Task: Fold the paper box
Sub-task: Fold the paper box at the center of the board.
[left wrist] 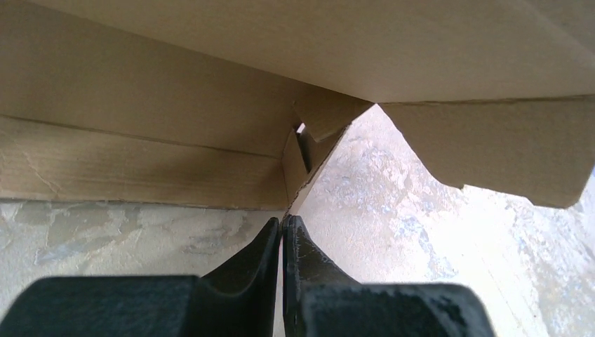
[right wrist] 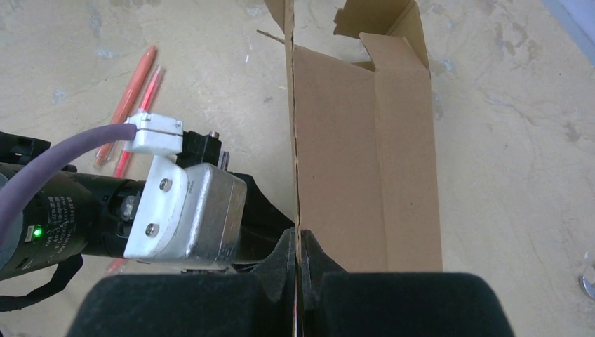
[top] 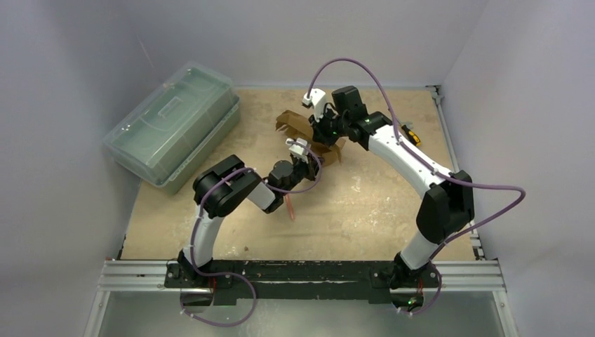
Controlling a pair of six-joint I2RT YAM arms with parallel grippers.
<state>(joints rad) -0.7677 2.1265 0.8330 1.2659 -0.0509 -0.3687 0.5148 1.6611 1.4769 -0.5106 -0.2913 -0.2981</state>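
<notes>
Tan, scuffed tabletop (top: 365,203) between pale walls carries the scene. The right gripper (right wrist: 297,239) is clenched on a thin edge of the paper box (right wrist: 365,154). The brown panels run straight ahead of its fingers, with loose flaps at the far end. The left gripper (left wrist: 282,221) is nearly closed, its tips right at a lower corner of the box; whether cardboard sits between them cannot be told. The box is between the two tools. Past the left tool's body, off to the right tool's left, lie two orange pens (right wrist: 130,91). Farther left of both arms, by the wall, sits a translucent green case (top: 172,123).
</notes>
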